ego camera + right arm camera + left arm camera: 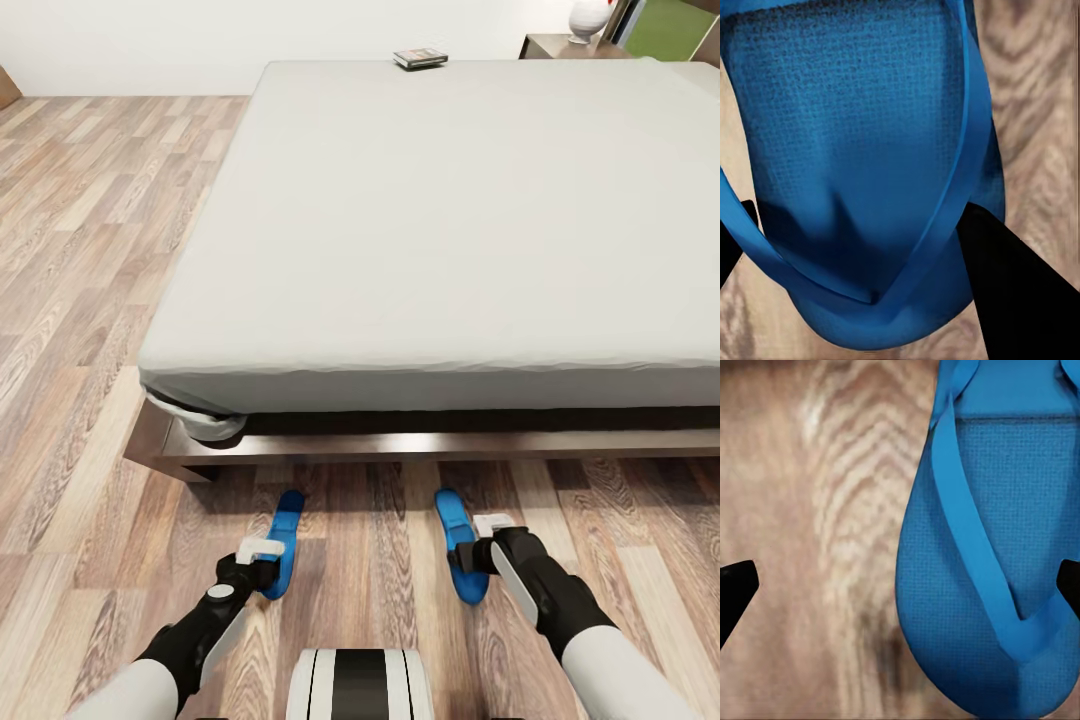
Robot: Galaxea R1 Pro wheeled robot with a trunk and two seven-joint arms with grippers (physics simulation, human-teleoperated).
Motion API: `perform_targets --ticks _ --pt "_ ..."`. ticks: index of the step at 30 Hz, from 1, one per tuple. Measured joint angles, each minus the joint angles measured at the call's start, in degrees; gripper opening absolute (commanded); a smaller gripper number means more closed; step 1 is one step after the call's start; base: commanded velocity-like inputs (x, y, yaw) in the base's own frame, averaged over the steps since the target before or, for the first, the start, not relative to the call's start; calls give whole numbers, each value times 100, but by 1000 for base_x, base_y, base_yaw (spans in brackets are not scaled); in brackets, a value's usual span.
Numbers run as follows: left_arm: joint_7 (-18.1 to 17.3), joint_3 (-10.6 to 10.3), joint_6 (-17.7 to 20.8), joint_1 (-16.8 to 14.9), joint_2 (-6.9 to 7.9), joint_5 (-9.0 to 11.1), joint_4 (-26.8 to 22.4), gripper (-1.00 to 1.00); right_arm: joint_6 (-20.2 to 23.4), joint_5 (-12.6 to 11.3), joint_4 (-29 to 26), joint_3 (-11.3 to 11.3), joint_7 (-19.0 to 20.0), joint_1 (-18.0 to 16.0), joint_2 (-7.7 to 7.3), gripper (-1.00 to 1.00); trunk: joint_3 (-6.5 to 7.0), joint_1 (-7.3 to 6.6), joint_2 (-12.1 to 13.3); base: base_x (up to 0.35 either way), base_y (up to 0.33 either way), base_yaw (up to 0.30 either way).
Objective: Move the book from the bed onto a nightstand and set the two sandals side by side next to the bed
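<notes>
the bed takes up most of the head view, with the book at its far edge and a nightstand just beyond the corner. on the floor near the bed frame lie two sandals, one under the left gripper and one under the right gripper, well apart. the left jaws stand wide and empty (one finger over the sole). the right fingers flank the sandal's toe; whether they grip, i cannot tell. the sandal step seems in hand: next, bring the pair together. no lettering is readable.
</notes>
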Motion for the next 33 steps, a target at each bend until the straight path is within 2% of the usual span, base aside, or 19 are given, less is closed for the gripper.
perform_targets --ticks 9,21,33 --pt "4 -8 8 0 88 -4 -23 100 -15 -4 13 33 -7 -72 34 -100 0 0 0 42 102 0" --pt "6 -8 1 0 98 -3 -20 100 -18 1 22 53 -8 -76 108 -100 0 0 0 5 68 0" --pt "1 -13 -2 1 98 -8 -12 100 -27 0 24 58 -13 -77 123 -100 0 0 0 0 160 0"
